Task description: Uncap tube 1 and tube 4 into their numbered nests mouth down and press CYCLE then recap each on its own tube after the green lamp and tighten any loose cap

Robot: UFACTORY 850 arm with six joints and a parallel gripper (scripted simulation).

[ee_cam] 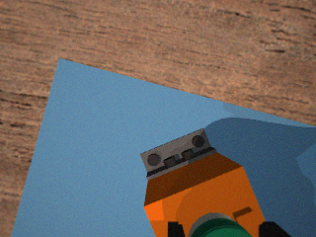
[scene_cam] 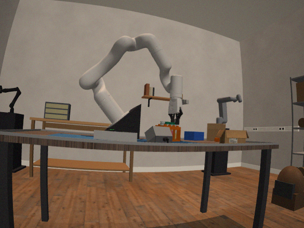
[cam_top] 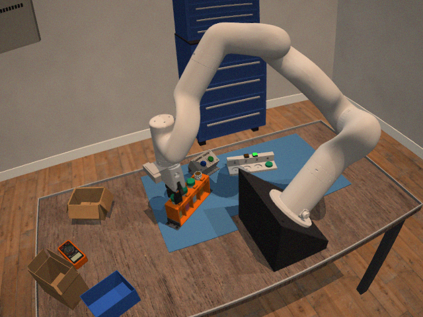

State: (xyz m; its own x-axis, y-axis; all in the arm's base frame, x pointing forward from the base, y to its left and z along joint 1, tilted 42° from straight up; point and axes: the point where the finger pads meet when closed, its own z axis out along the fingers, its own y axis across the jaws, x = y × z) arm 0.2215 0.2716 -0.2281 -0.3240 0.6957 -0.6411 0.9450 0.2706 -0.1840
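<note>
Arm (cam_top: 238, 41): a white 6-joint arm is arched from a black wedge pedestal (cam_top: 273, 238) over to the rack, with the wrist pointed straight down.
Table (cam_top: 238, 273): a wooden top is seen, with a blue mat (cam_top: 205, 232) laid under the stations.
Decapping station (cam_top: 191, 205): an orange rack is set on the mat, at 9 o'clock from the pedestal in the top view, with 4 tubes held in a row running from 7 o'clock to 1 o'clock.
Cap tray (cam_top: 235, 160): a pale strip is placed at 2 o'clock from the rack, well apart from it.
Key housing (cam_top: 196, 165): a grey box is found just beyond the rack's 1 o'clock end, with the blue key (cam_top: 203, 163) and the green key (cam_top: 210, 158) on top.
Gripper (cam_top: 176, 196): it is lowered over the tube at the rack's 7 o'clock end, with its dark fingers set on either side of the green cap (ee_cam: 217, 224); the jaws are released, and the cap is not clamped.
Tube 1 cap: it is seated on top of its tube between the fingers; how far it is screwed down cannot be told.
Tube 4 (cam_top: 197, 176): its mouth is left uncovered at the 1 o'clock end.
Tube 4 cap (cam_top: 268, 164): it is laid in the tray nest at the 3 o'clock end.
Middle caps: 2 green caps, (cam_top: 184, 188) and (cam_top: 190, 181), are carried on the 2 middle tubes.
Green lamp (cam_top: 254, 154): it is lit on the tray's far edge.
</note>
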